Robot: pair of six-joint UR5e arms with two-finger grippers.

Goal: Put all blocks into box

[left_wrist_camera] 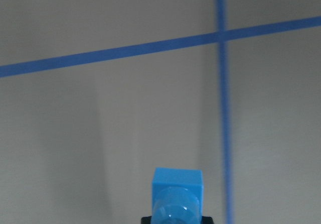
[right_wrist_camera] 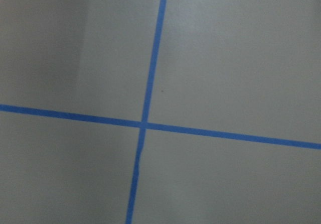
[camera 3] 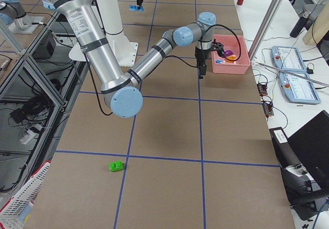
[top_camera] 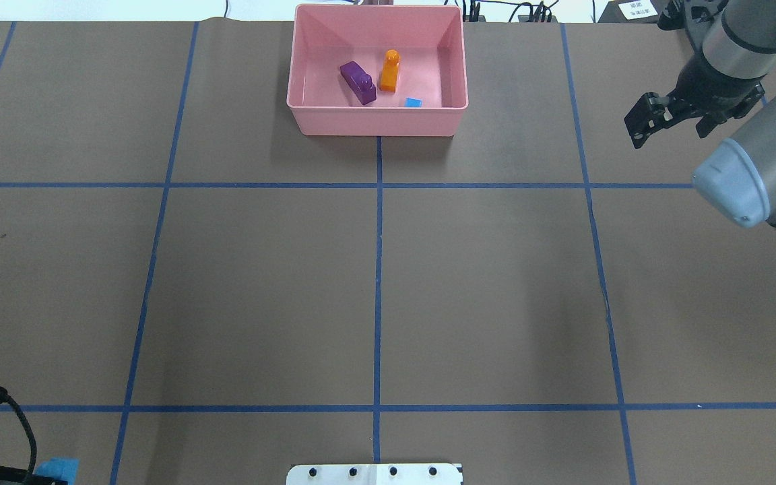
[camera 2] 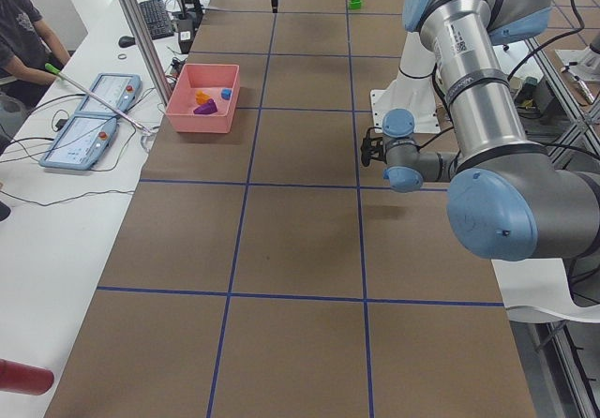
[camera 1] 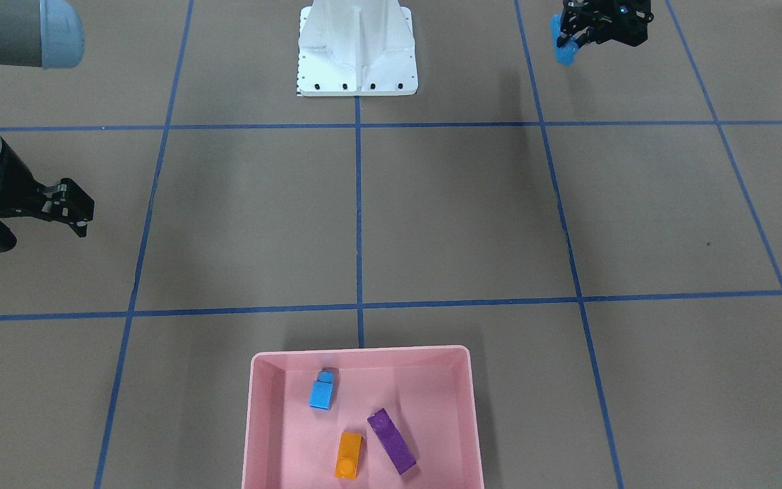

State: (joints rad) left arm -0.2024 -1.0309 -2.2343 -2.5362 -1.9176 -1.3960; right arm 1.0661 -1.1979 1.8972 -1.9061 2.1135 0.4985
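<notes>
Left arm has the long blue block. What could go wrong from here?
1. The left gripper seems to pinch the long blue block near one end, with the rest hanging out. It could swing or slip on the carry across the table to the box.
2. The green block lies on the table far from the box, toward the robot's right end. The right gripper, open and empty, likely faces a long reach and could nudge the block.

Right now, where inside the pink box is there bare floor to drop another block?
Two bare strips: between the purple block and the box wall nearest it, and between the orange block, the small blue block and the opposite wall. The orange and purple blocks crowd the middle.
</notes>
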